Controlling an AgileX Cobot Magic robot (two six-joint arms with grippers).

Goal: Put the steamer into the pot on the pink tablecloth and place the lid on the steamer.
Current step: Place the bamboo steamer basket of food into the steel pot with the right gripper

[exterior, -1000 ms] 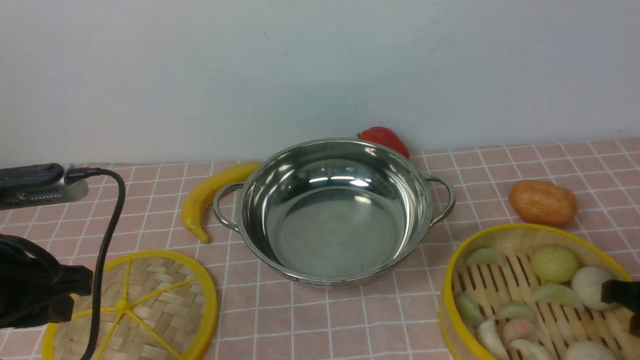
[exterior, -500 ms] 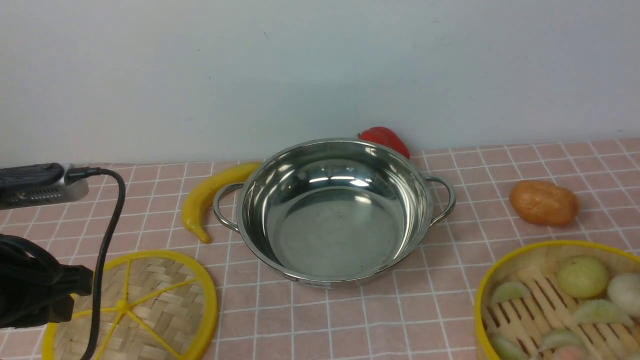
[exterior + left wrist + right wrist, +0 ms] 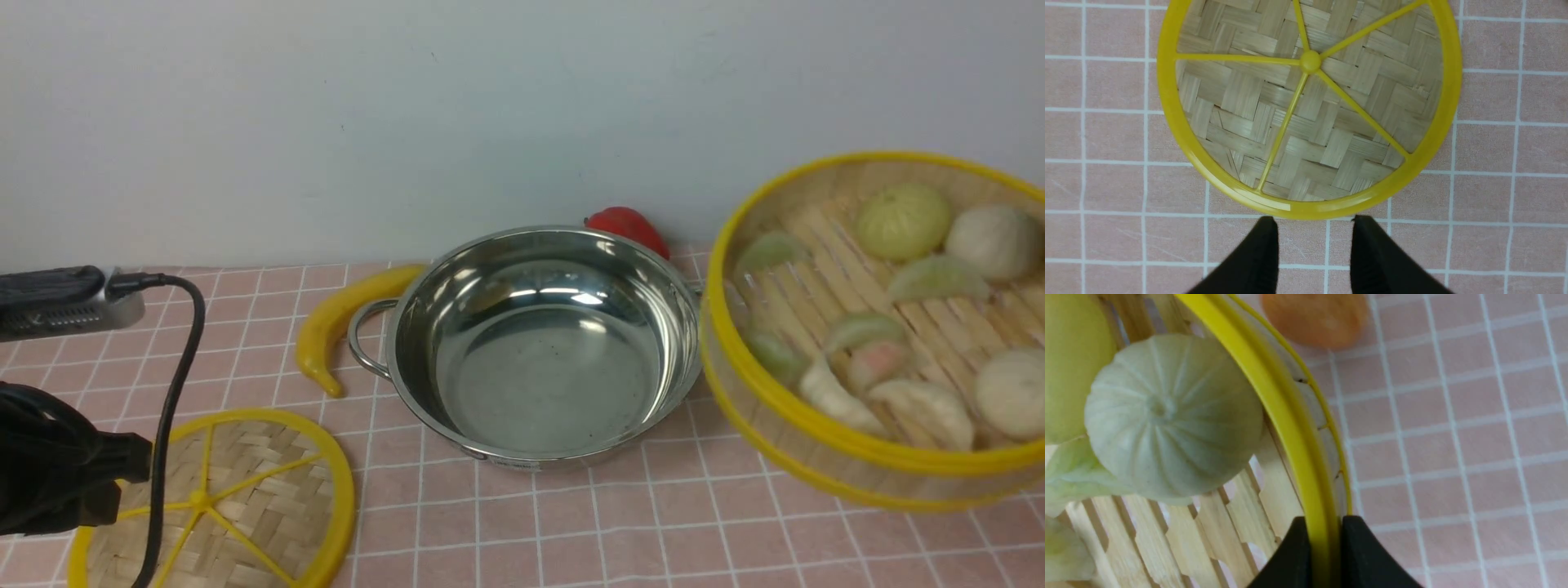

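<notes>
1. My right pincer [image 3: 1323, 527] is pinching the steamer [image 3: 873, 327] by its yellow rim, one finger inside the wall and one outside, pressed hard against it.
2. The steamer hangs at the right of the scene, tipped so its slatted floor faces the front camera. I judge it clear of the pink tablecloth [image 3: 588, 523].
3. Here's the crux: the pot [image 3: 547, 384] sits to the steamer's left, empty and mouth up. The steamer's edge hides the pot's right handle. So carry leftward, level out, lower.
4. My left pincer [image 3: 1312, 228] is spread and empty, tips well above the table near the lid [image 3: 1310, 122], which lies flat on the cloth.
5. The front view gives steamer against pot but not my right fingers. The right wrist view gives the grip, a bun [image 3: 1167, 416] against the wall, and no pot.
</notes>
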